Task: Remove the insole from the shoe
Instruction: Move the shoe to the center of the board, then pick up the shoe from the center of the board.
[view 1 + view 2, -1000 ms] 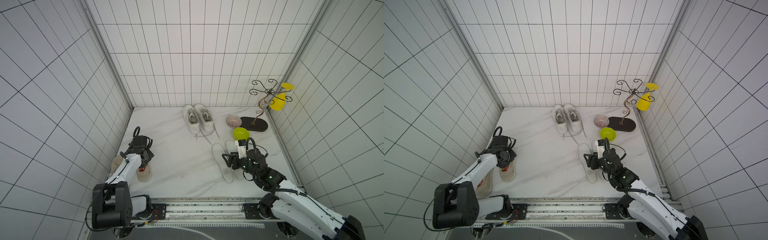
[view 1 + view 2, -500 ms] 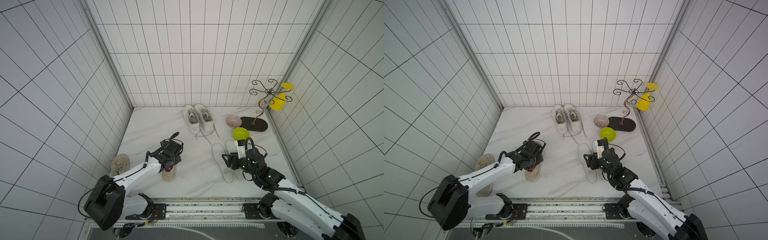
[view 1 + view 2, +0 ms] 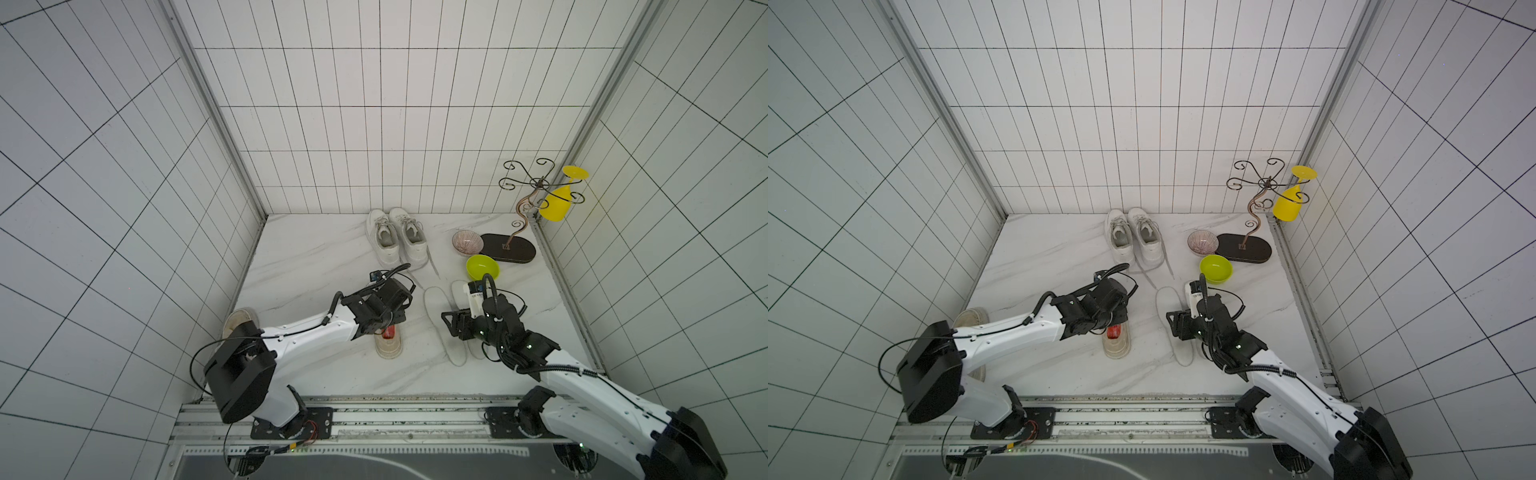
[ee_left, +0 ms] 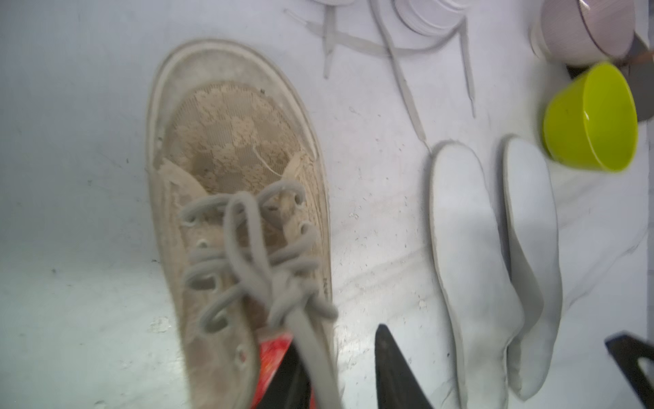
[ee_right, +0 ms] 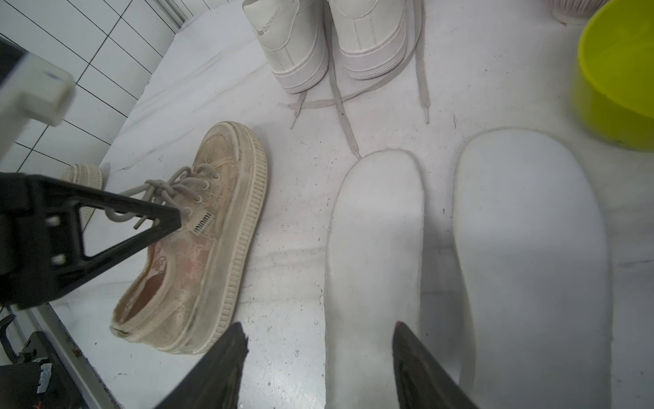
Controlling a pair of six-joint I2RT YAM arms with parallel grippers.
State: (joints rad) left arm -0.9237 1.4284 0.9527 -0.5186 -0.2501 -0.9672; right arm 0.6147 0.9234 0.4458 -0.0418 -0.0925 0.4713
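Observation:
A worn beige lace shoe (image 3: pixel 388 349) (image 3: pixel 1117 347) (image 4: pixel 230 159) (image 5: pixel 212 248) stands on the marble table near the middle, with a red insole (image 3: pixel 389 332) (image 4: pixel 270 354) showing in its opening. My left gripper (image 3: pixel 382 309) (image 3: pixel 1100 311) (image 4: pixel 338 334) hangs over its laces, open. One finger is over the red insole. The other is outside, apart from the side wall. My right gripper (image 3: pixel 451 328) (image 3: pixel 1173 326) (image 5: pixel 320 325) hovers open over the heel of a white insole (image 5: pixel 375 230) lying on the table, holding nothing.
A second white insole (image 5: pixel 523 248) lies beside the first one. The other beige shoe (image 3: pixel 239 320) sits at the table's left edge. At the back stand white sneakers (image 3: pixel 395 237) with loose laces. Right of them are a green bowl (image 3: pixel 482 267), a patterned bowl (image 3: pixel 465 242) and a wire stand (image 3: pixel 509 249) holding a yellow goblet (image 3: pixel 557 205).
My left arm has brought the beige shoe from the table's left edge to the middle, and its jaws have opened off the shoe. The right arm has stayed put.

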